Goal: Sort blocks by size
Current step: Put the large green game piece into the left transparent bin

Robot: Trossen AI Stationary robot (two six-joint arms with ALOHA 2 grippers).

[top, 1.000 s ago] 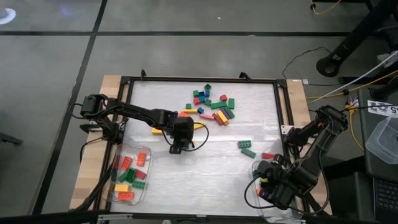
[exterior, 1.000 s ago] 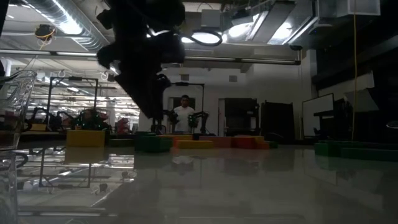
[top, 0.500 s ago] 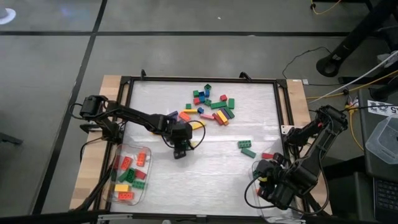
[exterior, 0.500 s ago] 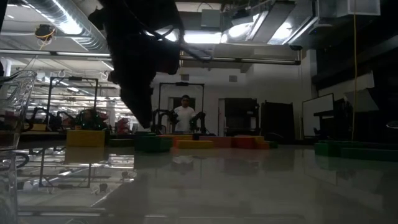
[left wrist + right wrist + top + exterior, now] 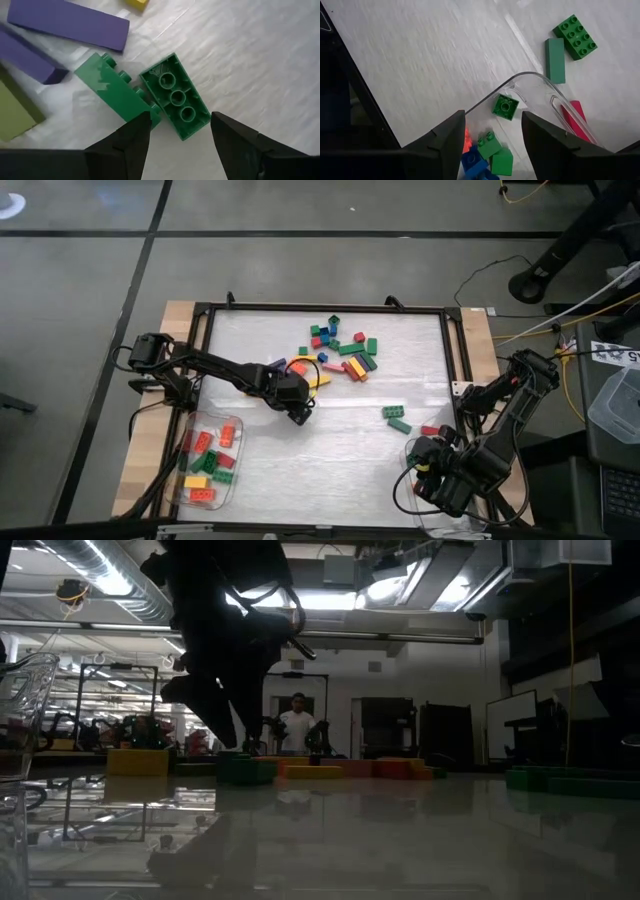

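Note:
Loose blocks (image 5: 340, 348) in several colours lie at the far middle of the white mat. My left gripper (image 5: 299, 415) hangs open at the mat's middle, pointing steeply down. In its wrist view, an upside-down green block (image 5: 175, 97) lies flat below and between its fingers, touching a second green block (image 5: 112, 90) that lies on its side. My right gripper (image 5: 492, 117) waits open above the clear tub (image 5: 530, 76) at the near right corner, which holds small green blocks (image 5: 505, 107) and a blue one.
A clear tub (image 5: 205, 460) at the near left holds long red, orange, yellow and green blocks. Purple blocks (image 5: 70, 20) lie beyond the green pair. Two green blocks (image 5: 396, 418) and a red one (image 5: 431, 430) lie near the right tub. A black frame (image 5: 320, 308) borders the mat.
My left gripper has rolled about its own pointing line, so its fingers now stand at a different angle over the mat. It has stayed over nearly the same spot, and its jaws stay open. The right arm has kept still.

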